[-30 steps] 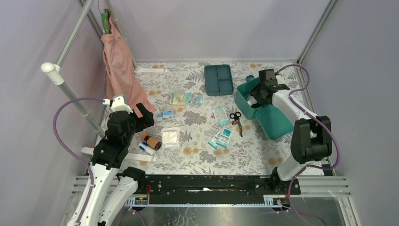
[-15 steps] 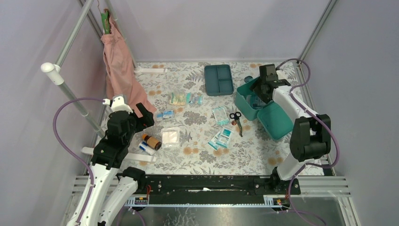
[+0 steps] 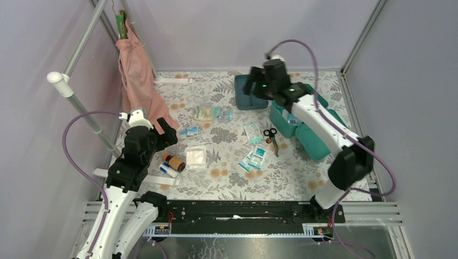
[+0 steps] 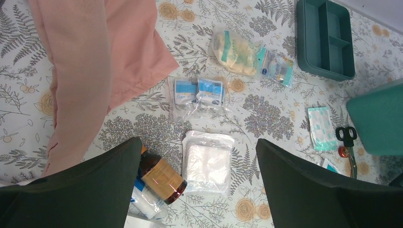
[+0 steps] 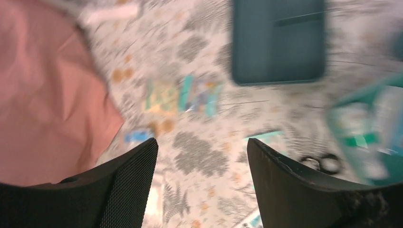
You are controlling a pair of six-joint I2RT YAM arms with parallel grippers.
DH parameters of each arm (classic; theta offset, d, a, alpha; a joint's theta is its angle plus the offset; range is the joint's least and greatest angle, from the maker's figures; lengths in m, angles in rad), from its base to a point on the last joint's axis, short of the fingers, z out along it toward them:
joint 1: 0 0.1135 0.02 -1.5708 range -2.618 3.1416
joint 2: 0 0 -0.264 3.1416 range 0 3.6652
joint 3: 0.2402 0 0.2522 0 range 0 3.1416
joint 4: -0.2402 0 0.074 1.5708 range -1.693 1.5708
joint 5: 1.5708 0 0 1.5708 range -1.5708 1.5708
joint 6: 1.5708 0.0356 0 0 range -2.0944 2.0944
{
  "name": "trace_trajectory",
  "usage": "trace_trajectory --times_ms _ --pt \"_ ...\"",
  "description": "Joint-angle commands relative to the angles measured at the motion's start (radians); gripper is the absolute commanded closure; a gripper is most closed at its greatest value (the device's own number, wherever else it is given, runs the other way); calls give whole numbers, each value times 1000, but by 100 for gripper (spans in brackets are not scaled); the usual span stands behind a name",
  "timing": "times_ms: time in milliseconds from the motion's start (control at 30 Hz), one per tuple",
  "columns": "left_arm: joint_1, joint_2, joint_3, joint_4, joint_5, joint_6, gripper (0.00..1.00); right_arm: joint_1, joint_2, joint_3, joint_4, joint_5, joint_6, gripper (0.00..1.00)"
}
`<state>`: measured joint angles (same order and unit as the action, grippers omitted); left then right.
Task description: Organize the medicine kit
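Teal-green medicine kit (image 4: 380, 121), floral grey tablecloth (image 3: 227, 178)

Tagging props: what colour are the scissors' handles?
Black. The scissors show best in the left wrist view, lying beside the teal box.

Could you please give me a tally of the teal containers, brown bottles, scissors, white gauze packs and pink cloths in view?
Teal containers: 2, the medicine kit and the divided tray
Brown bottles: 1
Scissors: 1
White gauze packs: 1
Pink cloths: 1
Total: 6
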<state>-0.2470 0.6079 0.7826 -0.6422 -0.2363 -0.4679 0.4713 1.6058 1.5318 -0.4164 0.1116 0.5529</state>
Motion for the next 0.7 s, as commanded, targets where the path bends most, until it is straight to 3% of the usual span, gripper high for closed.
trace_trajectory --times_ms 0,367,667 --pt "2 -11 -14 29 -14 14 1 125 196 136 30 -144 -91 23" --pt "-1 -6 -14 29 -6 16 1 218 664 522 50 -237 -23 26" --pt "-3 -4 -13 29 -4 17 1 219 828 654 78 -178 5 28"
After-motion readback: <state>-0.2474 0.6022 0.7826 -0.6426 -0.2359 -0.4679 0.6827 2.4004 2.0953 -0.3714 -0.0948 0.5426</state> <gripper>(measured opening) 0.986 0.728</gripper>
